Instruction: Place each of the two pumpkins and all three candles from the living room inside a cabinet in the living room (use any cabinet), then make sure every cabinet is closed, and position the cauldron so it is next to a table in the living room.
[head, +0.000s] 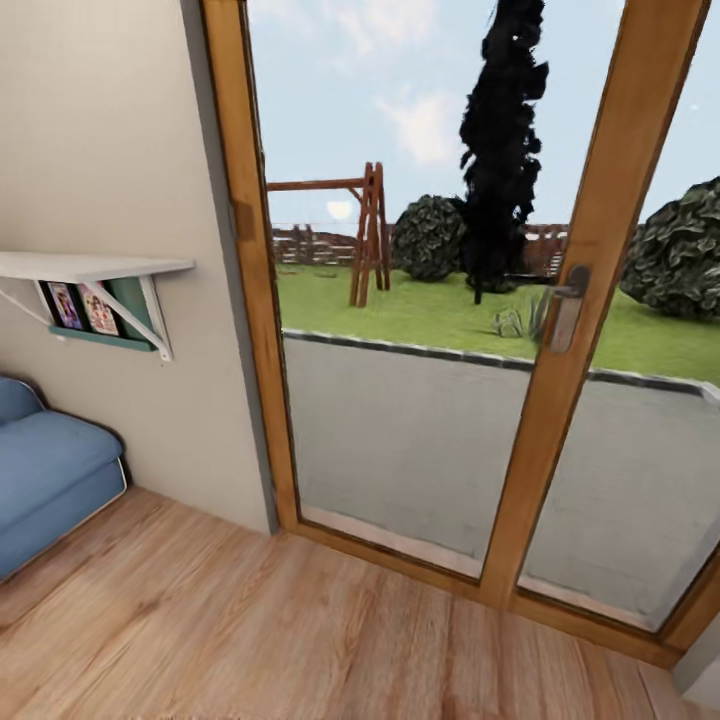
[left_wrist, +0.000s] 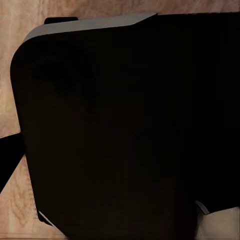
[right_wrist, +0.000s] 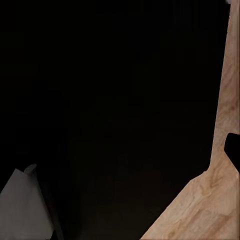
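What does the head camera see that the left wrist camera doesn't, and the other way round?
The head view alone takes in a wood-framed glass door with its handle, a garden swing frame, a wall shelf and a blue sofa. The left wrist view alone has a large dark body with a pale edge close to the lens. Both show the wooden plank floor.

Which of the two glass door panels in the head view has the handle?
The right-hand door panel: its wooden frame carries the grey lever handle. The left-hand panel has no handle, with the swing set showing through it.
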